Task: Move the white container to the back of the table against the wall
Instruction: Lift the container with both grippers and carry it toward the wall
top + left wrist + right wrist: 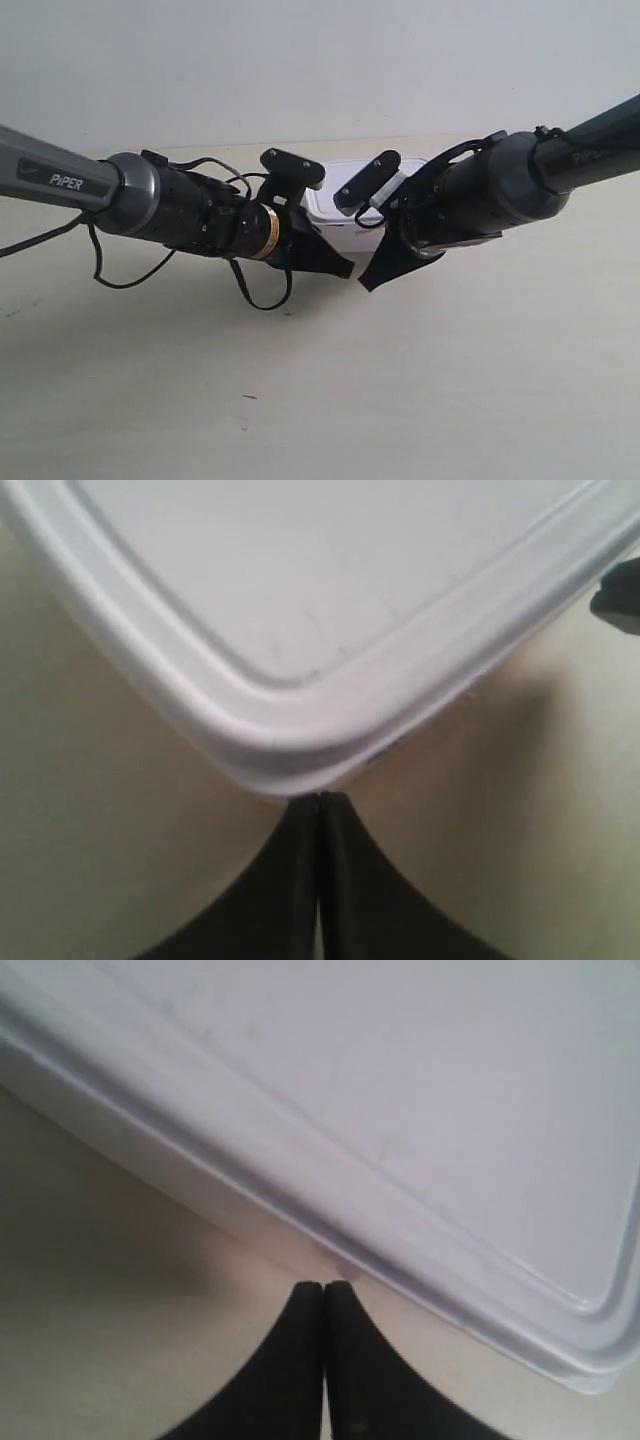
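Status: the white container point(345, 205) stands on the worktop point(400, 400) towards the back, near the wall point(300, 70). Contact with the wall cannot be confirmed. The left tool point(319, 802) has its fingers pressed together with nothing between them, and its tip sits at a rounded corner of the box. The right tool point(324, 1288) is likewise closed on nothing, tip just in front of a straight side below the rim.

Hazards, as judged:
- A push at the corner is off-centre, so the box is likely to rotate rather than slide
- The narrow tip may slip off the rounded corner
- Unequal advance of the two tools would seat the box skewed

Orientation: lid point(450, 1080) faces up, and the long axis appears to run roughly along the wall, although the arms hide much of it
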Motion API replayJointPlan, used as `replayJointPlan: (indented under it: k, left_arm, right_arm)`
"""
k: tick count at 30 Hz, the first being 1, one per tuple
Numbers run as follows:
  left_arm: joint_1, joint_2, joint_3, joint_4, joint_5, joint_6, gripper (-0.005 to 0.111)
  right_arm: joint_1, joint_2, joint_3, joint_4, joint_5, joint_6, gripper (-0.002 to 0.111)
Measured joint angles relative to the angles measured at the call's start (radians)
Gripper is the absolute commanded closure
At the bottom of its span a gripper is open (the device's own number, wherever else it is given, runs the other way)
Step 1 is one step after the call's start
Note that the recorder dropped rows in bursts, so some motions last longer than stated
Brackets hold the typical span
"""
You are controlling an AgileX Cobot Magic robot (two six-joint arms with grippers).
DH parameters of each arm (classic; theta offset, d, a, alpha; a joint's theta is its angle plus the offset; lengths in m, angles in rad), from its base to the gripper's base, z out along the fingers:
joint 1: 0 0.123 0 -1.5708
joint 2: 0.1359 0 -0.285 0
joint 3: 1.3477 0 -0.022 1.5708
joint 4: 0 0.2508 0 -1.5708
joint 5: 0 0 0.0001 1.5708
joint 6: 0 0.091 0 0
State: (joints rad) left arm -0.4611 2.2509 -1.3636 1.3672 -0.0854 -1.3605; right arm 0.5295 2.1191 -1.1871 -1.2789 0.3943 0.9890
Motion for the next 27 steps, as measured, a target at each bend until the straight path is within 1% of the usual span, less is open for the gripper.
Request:
replayJointPlan:
  k: [4, 6, 9, 11, 14, 17, 21, 27]
  left_arm:
    - [0.0, 0.0, -0.021, 0.0, -0.002, 0.0, 0.107]
    - [0.0, 0.004, -0.038, 0.0, -0.002, 0.0, 0.107]
    - [0.0, 0.016, -0.04, 0.0, -0.043, 0.0, 0.107]
    - [0.0, 0.019, -0.046, 0.002, -0.058, 0.0, 0.107]
    - [0.001, 0.021, -0.068, 0.004, -0.058, 0.0, 0.107]
    - [0.005, 0.048, -0.102, 0.004, -0.054, 0.0, 0.107]
    - [0.012, 0.093, -0.135, 0.004, -0.05, 0.0, 0.107]
    - [0.02, 0.098, -0.164, 0.004, -0.043, 0.0, 0.107]
  right_arm:
    - [-0.01, 0.009, -0.021, -0.002, -0.016, 0.0, 0.108]
    - [-0.027, 0.009, -0.023, -0.002, -0.063, 0.002, 0.108]
    - [-0.063, 0.011, -0.023, -0.002, -0.122, 0.002, 0.108]
    - [-0.089, 0.011, -0.023, -0.002, -0.129, 0.002, 0.108]
    - [-0.126, 0.011, -0.023, 0.005, -0.136, 0.002, 0.108]
    - [-0.148, 0.011, -0.023, 0.034, -0.197, 0.002, 0.108]
    - [-0.153, 0.011, -0.025, 0.05, -0.26, 0.002, 0.108]
    - [-0.153, 0.025, -0.063, 0.052, -0.262, 0.002, 0.108]
